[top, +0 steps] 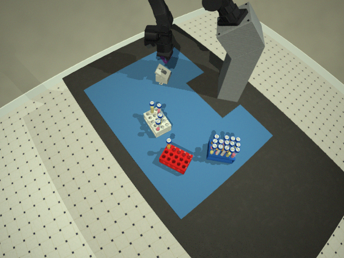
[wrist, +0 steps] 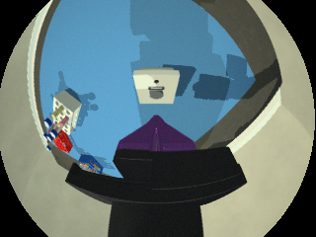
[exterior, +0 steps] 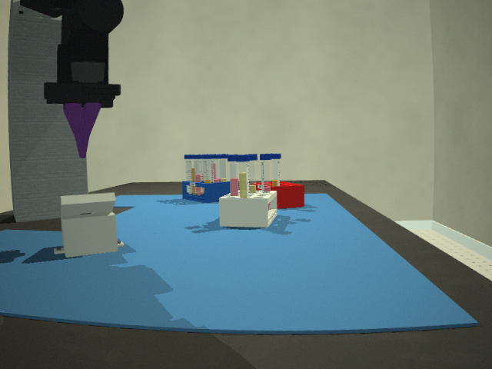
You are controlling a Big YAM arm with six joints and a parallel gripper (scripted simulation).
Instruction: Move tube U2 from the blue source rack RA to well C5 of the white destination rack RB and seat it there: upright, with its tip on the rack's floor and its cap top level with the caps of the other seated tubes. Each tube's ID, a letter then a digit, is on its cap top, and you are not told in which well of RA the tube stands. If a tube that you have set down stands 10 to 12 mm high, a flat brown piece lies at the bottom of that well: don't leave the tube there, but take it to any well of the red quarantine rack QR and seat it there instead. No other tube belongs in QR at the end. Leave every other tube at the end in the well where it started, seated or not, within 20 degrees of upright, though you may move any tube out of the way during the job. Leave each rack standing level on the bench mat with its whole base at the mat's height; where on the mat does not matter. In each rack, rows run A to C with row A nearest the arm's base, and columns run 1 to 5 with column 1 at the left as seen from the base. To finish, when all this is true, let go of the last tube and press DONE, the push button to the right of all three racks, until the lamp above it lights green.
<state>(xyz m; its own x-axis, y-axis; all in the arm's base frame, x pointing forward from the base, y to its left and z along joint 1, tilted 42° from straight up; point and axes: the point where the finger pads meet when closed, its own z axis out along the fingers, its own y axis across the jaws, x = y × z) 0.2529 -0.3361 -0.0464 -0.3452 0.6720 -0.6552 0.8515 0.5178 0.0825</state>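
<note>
My gripper [top: 165, 61] is shut and empty, its purple fingers pressed together, and it hangs above the grey DONE button box [top: 162, 73] with a clear gap, as the exterior view shows for the gripper [exterior: 82, 152] and the box [exterior: 88, 223]. The wrist view shows the fingers [wrist: 158, 130] just short of the box [wrist: 156, 86]. The blue rack RA [top: 224, 155] holds several blue-capped tubes. The white rack RB [top: 157, 122] holds several tubes. The red rack QR [top: 176, 159] holds one tube [top: 168, 142] at a corner well. Cap labels are too small to read.
A tall grey pillar [top: 239, 52] carrying the arm's base stands to the right of the button box. The blue mat [top: 177, 124] lies on a dark bench top. In the exterior view the racks [exterior: 246, 191] stand well away from the gripper.
</note>
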